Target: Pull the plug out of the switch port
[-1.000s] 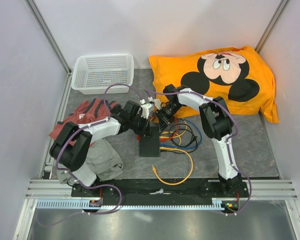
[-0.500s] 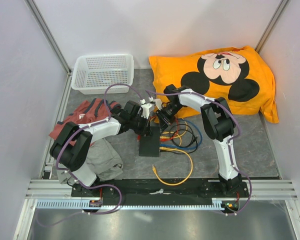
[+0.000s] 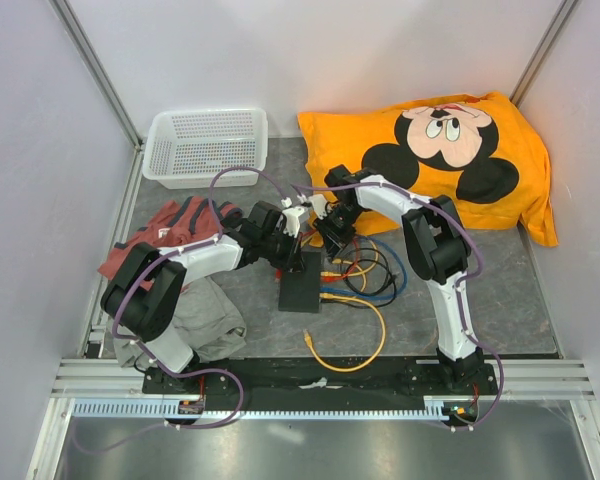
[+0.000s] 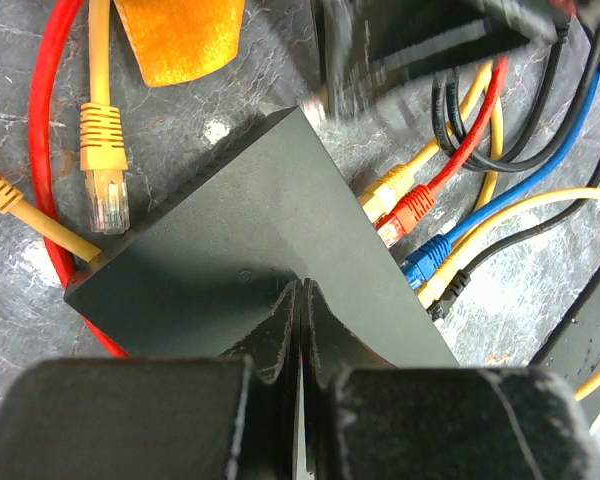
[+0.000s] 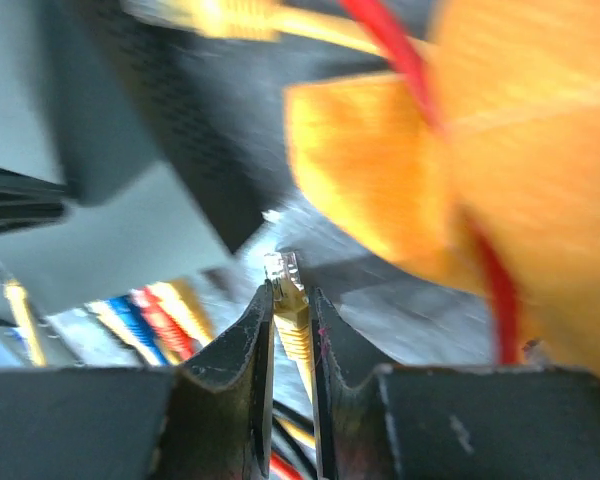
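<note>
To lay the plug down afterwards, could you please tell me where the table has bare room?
Bare table lies right of the right arm, below the pillow; a smaller patch sits between clothes and switch. Cables crowd the switch's right side.

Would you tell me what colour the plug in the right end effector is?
The plug is yellow; the right wrist view shows it best.

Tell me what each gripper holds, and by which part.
Right gripper: a yellow network plug, pinched by its yellow boot, clear tip poking past the fingertips. Left gripper: nothing; it is shut, tips over the switch.
</note>
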